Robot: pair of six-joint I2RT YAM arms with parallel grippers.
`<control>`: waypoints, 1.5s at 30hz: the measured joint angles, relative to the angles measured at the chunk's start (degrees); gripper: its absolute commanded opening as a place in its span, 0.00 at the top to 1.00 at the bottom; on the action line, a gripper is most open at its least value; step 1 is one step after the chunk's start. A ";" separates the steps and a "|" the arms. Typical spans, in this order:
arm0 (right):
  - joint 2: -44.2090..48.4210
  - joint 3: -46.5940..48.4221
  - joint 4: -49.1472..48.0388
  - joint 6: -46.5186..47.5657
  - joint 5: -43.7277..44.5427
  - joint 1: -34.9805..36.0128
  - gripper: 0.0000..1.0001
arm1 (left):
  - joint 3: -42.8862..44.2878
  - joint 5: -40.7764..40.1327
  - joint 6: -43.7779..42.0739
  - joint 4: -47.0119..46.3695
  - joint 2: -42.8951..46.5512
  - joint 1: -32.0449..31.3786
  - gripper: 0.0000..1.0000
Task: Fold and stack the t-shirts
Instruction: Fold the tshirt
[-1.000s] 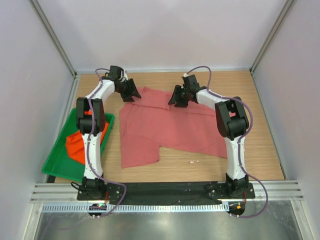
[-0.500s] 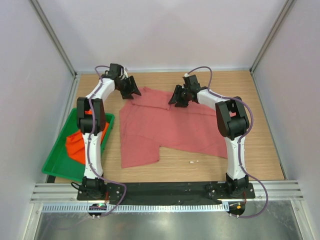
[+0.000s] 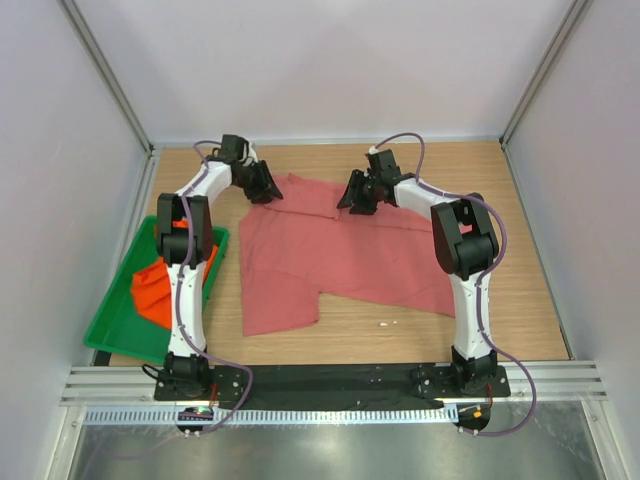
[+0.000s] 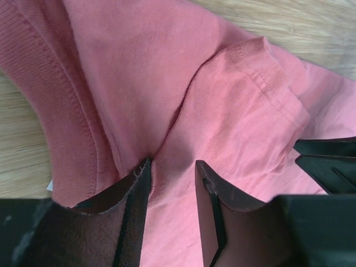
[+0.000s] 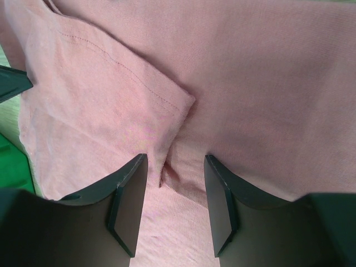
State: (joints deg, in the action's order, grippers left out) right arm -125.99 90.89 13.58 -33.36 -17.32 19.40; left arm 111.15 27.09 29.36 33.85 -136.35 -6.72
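Note:
The dusty-pink t-shirt (image 3: 340,255) lies spread on the wooden table, its far edge rumpled. My left gripper (image 3: 267,187) presses down on the shirt's far left corner. In the left wrist view its jaws (image 4: 172,167) stand apart over a crease of pink cloth (image 4: 222,83), next to the ribbed collar (image 4: 55,94). My right gripper (image 3: 353,195) rests on the far edge at mid-table. Its jaws (image 5: 173,167) are open astride a small ridge of the shirt (image 5: 250,67) that touches neither finger. The orange t-shirt (image 3: 150,290) lies crumpled in the tray.
A green plastic tray (image 3: 105,335) sits at the left edge of the table beside the left arm. A small white scrap (image 3: 387,324) lies on the wood near the shirt's front hem. White walls enclose the table on three sides.
My left gripper has shifted slightly nearer and down onto the shirt's far left corner. The right arm and the shirt's body have not moved.

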 measured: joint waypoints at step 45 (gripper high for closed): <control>-0.04 0.68 2.14 -1.27 1.77 -0.02 0.51 | -3.54 -0.04 3.85 1.09 3.39 1.84 0.62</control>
State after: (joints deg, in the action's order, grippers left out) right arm -126.04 91.57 15.73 -34.63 -15.55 19.38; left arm 107.61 27.05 33.21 34.94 -132.97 -4.89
